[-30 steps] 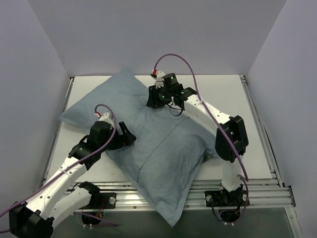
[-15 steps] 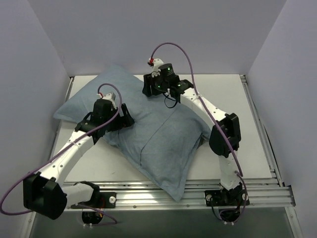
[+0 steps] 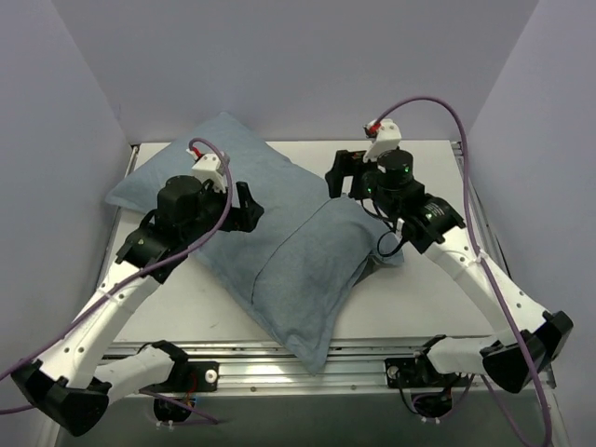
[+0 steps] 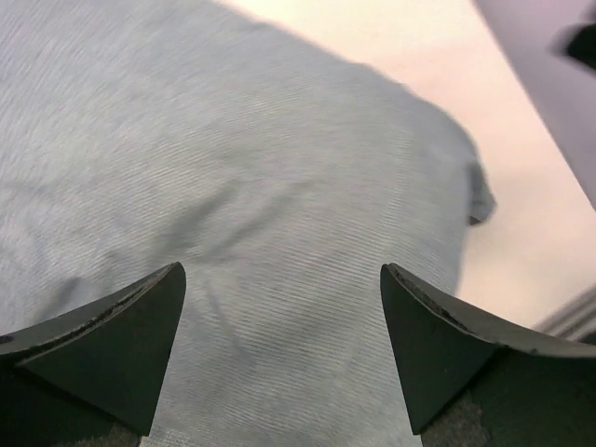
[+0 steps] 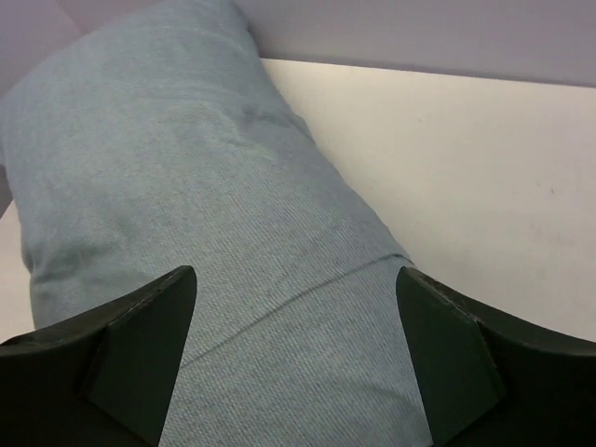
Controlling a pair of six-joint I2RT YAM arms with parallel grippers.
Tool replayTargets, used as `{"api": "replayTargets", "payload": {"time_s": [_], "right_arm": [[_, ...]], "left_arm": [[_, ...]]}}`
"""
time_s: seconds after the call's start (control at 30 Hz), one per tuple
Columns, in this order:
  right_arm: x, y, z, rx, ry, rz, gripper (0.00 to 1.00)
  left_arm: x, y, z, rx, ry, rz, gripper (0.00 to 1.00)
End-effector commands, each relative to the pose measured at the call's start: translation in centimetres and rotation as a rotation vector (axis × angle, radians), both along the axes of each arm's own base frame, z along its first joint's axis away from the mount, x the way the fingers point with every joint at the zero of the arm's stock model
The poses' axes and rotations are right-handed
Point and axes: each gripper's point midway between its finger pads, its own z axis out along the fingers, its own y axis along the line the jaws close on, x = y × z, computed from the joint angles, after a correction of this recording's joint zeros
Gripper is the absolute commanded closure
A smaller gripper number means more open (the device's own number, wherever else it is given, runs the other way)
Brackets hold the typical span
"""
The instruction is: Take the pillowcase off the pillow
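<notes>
The pillowcase (image 3: 279, 256) shows as blue-grey cloth stretched over a puffy shape lying diagonally on the table; the pillow itself is hidden inside it. A seam line (image 3: 289, 237) crosses the cloth. My left gripper (image 3: 247, 209) hovers open over the upper left part of the cloth (image 4: 233, 168), nothing between its fingers (image 4: 281, 270). My right gripper (image 3: 337, 172) stands open just off the cloth's upper right edge, looking down on the seam (image 5: 298, 293) between its empty fingers (image 5: 296, 272).
White table (image 3: 428, 279) shows bare to the right of the cloth and at the back right (image 5: 466, 168). Pale walls close in on three sides. Metal rails (image 3: 372, 365) run along the near edge, where the cloth's lower corner (image 3: 312, 358) overhangs.
My right gripper opened and swung right, off the cloth's top edge. My left arm moved up and back over the cloth. The covered pillow slid back and left.
</notes>
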Motion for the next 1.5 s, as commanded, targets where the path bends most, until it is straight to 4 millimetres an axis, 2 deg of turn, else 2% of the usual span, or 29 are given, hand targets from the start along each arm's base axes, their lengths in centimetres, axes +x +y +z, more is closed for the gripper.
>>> {"api": "replayTargets", "payload": {"time_s": [0.0, 0.03, 0.07, 0.13, 0.17, 0.27, 0.3, 0.37, 0.4, 0.47, 0.53, 0.63, 0.87, 0.97, 1.17, 1.3, 1.47], "right_arm": [[-1.1, -3.3, -2.9, -0.016, 0.062, -0.142, 0.16], [-1.6, -3.4, -3.4, -0.008, 0.073, -0.140, 0.15], [-2.2, -3.6, -4.6, 0.008, 0.093, -0.144, 0.14], [-2.8, -3.6, -5.9, 0.020, 0.115, -0.140, 0.13], [-3.2, -3.5, -7.3, 0.034, 0.138, -0.137, 0.13], [-3.6, -3.1, -9.2, 0.064, 0.169, -0.125, 0.13], [-4.0, -3.1, -10.7, 0.067, 0.197, -0.126, 0.13], [-4.0, -2.9, -11.5, 0.085, 0.203, -0.123, 0.12], [-4.3, -3.2, -13.1, 0.076, 0.231, -0.137, 0.12], [-4.1, -3.5, -13.9, 0.077, 0.227, -0.162, 0.12], [-4.2, -4.6, -15.8, 0.055, 0.246, -0.204, 0.12], [-4.3, -6.0, -18.3, 0.043, 0.279, -0.249, 0.12], [-4.8, -8.5, -21.7, 0.055, 0.339, -0.308, 0.13], [-4.9, -8.7, -22.2, 0.064, 0.350, -0.304, 0.13], [-5.0, -9.0, -22.7, 0.058, 0.355, -0.304, 0.14], [-5.1, -9.3, -23.3, 0.057, 0.366, -0.303, 0.14], [-5.4, -9.7, -24.7, 0.041, 0.394, -0.312, 0.14]], "left_arm": [[-1.9, -1.2, 4.6, 0.128, -0.220, -0.119, 0.06], [-2.1, -1.5, 4.4, 0.193, -0.253, -0.150, 0.06], [-2.9, -3.0, 4.3, 0.223, -0.275, -0.205, 0.06], [-2.8, -4.0, 3.4, 0.321, -0.305, -0.239, 0.06], [-3.3, -5.2, 3.4, 0.355, -0.336, -0.276, 0.06], [-2.6, -6.9, 2.4, 0.440, -0.354, -0.296, 0.06], [-2.9, -7.8, 2.1, 0.453, -0.356, -0.313, 0.06], [-2.5, -9.1, 1.9, 0.487, -0.358, -0.314, 0.06], [-3.0, -10.1, 1.9, 0.493, -0.367, -0.326, 0.06], [-2.3, -10.8, 1.5, 0.538, -0.375, -0.289, 0.06], [-1.8, -11.5, 0.8, 0.572, -0.370, -0.275, 0.06], [-0.8, -11.4, 0.1, 0.607, -0.362, -0.222, 0.06], [0.4, -11.5, -1.0, 0.645, -0.350, -0.183, 0.06], [0.7, -12.0, -2.0, 0.657, -0.332, -0.200, 0.06], [0.9, -13.2, -2.7, 0.637, -0.318, -0.226, 0.06], [2.4, -11.6, -3.0, 0.668, -0.299, -0.139, 0.06], [4.9, -7.4, -2.3, 0.638, -0.259, -0.002, 0.06]]}}
